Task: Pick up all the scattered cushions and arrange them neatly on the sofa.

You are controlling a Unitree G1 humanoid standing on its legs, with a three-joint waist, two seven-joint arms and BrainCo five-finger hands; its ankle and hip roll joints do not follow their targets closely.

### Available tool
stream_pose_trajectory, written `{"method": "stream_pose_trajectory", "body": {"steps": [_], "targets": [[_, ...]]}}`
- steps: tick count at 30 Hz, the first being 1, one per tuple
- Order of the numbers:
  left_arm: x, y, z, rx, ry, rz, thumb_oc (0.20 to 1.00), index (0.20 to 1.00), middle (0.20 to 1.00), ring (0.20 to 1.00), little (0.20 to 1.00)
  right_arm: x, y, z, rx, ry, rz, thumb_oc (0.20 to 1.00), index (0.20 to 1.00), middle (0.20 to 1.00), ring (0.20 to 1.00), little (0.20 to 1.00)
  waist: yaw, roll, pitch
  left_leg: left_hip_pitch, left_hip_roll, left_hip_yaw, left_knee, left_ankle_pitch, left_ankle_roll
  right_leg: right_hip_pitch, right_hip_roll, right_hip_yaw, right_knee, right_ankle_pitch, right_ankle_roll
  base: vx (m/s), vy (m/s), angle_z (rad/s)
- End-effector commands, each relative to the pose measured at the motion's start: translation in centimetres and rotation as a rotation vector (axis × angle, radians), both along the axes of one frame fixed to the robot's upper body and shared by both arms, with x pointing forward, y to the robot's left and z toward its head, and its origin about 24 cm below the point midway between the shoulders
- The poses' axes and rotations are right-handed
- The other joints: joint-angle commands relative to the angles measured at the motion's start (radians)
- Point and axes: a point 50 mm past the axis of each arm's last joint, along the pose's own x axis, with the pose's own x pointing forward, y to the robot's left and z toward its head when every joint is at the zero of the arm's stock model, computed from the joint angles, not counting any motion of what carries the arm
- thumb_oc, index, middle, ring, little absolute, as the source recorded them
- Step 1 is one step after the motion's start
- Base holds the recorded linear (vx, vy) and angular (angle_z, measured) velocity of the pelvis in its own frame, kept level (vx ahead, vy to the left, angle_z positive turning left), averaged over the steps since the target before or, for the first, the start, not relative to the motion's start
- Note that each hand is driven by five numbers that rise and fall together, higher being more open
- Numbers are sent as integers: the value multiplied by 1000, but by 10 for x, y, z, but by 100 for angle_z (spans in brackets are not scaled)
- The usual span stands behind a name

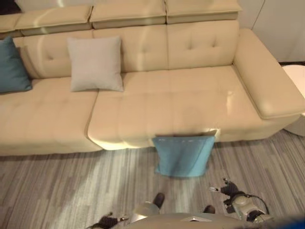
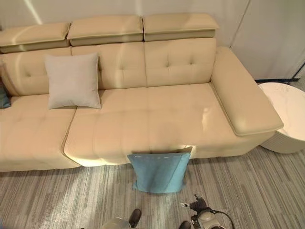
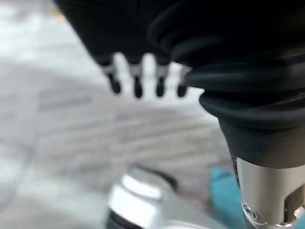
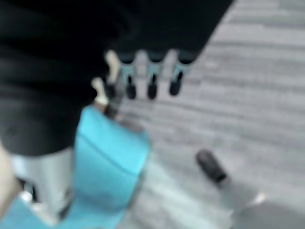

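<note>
Blue cushion (image 1: 184,155), one, upright against the sofa (image 1: 157,109) front; grey (image 1: 95,63) one, teal (image 1: 12,65) one, on seat. Left hand (image 3: 138,76) and right hand (image 4: 150,76): fingers straight, empty.

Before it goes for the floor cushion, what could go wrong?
1. The light blue cushion leans on the sofa front, standing on the floor; a push from a robot hand may tip it flat rather than grip it.
2. Both hands hang low, the right robot hand nearer; reaching means bending forward.
3. The grey cushion and teal cushion could topple if the seat is bumped.
</note>
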Motion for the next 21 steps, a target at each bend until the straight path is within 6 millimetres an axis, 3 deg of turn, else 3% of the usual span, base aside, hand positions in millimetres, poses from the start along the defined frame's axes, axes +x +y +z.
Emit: {"method": "stream_pose_trajectory", "body": {"steps": [1, 4, 5, 8, 16, 20, 21], "targets": [[39, 13, 11, 42, -107, 44, 1000, 1000, 1000, 1000, 1000, 22, -5, 11, -40, -79, 45, 1000, 1000, 1000, 1000, 1000, 22, -46, 34, -45, 18, 86, 40, -42, -45, -22, -4, -9, 10, -2, 68, 71, -120, 39], [41, 11, 11, 34, -122, 64, 1000, 1000, 1000, 1000, 1000, 28, -7, 14, -50, -93, 47, 1000, 1000, 1000, 1000, 1000, 26, -50, 47, -90, 31, 196, 100, -40, -19, -1, 1, -53, 10, -25, 59, 25, -44, 39], [37, 10, 10, 25, -109, 67, 1000, 1000, 1000, 1000, 1000, 26, -8, 13, -47, -85, 39, 1000, 1000, 1000, 1000, 1000, 19, -49, 45, -107, 21, 282, 97, -33, 5, 5, 10, -77, 10, -35, 56, 117, -47, 43], [29, 11, 8, 19, -84, 64, 1000, 1000, 1000, 1000, 1000, 21, -8, 11, -40, -68, 27, 1000, 1000, 1000, 1000, 1000, 19, -47, 31, -100, -3, 353, 54, -41, 12, 12, 32, -74, 10, -66, 57, 135, 13, 59], [17, 23, 9, 41, -39, 55, 1000, 1000, 1000, 1000, 1000, 17, 5, 6, -11, -54, 67, 1000, 1000, 1000, 1000, 1000, 46, -76, 31, -62, -33, 289, 58, -77, 30, 61, 31, -95, 23, -64, 50, 88, 92, 9], [20, 28, 11, 54, -44, 50, 1000, 1000, 1000, 1000, 1000, 23, 12, 7, 5, -65, 88, 1000, 1000, 1000, 1000, 1000, 42, -77, 52, -62, -54, 276, 99, -95, 66, 11, -17, -85, 166, -54, 55, -21, 251, -4], [21, 31, 12, 62, -44, 44, 1000, 1000, 1000, 1000, 1000, 27, 17, 7, 10, -67, 119, 1000, 1000, 1000, 1000, 1000, 26, -56, 74, -52, -57, 256, 126, -107, 87, -33, -42, -46, 291, -42, 62, -3, 184, -10]]}}
